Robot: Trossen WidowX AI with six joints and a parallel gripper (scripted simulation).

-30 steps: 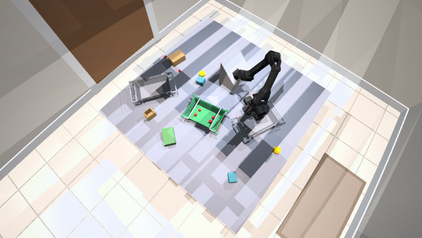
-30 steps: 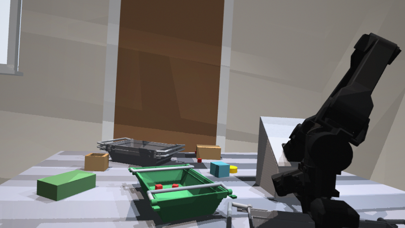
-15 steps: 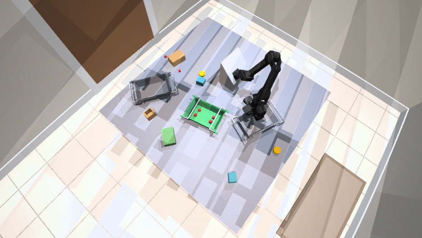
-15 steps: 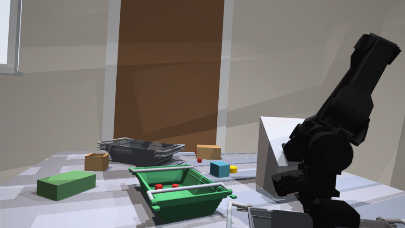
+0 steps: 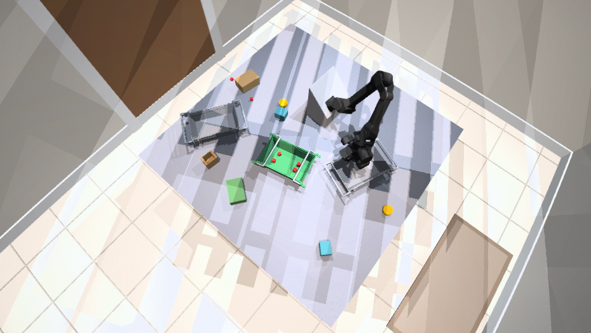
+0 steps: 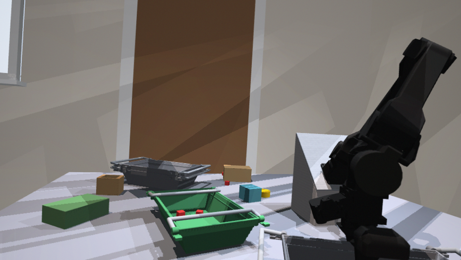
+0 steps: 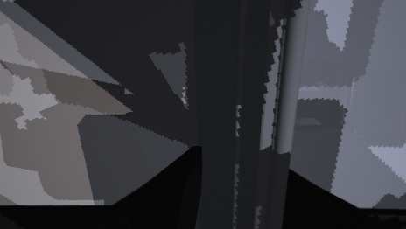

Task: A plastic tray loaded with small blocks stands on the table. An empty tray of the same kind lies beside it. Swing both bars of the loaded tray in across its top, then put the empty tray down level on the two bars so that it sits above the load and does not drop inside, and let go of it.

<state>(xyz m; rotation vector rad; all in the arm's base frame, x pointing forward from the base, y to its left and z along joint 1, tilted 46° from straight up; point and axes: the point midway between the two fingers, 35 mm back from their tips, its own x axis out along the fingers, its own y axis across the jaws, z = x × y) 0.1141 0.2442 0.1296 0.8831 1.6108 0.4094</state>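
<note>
The loaded green tray [image 5: 286, 166] [image 6: 214, 239] stands at the centre with several small red blocks [image 5: 279, 154] [image 6: 180, 213] on its floor. Both its wire bars lie across the top, one bar [image 5: 301, 166] [image 6: 210, 215] near the right end and one bar [image 5: 272, 151] [image 6: 185, 192] near the left end. The empty clear-grey tray [image 5: 351, 174] [image 6: 309, 246] [image 7: 219, 109] stands to its right. My gripper [image 7: 222, 155] points down at one long wall of that tray, a finger on each side, shut on it. The fingertips are hidden in the top and exterior views.
Another grey tray [image 5: 213, 124] [image 6: 154, 177] stands at the left. A grey wedge-shaped body [image 5: 316, 105] [image 6: 302, 180] stands behind the arm's near side. An open brown box [image 5: 210, 159] [image 6: 109, 185], a green block [image 5: 236, 190] [image 6: 75, 211] and a teal block [image 5: 281, 113] [image 6: 250, 193] surround the green tray.
</note>
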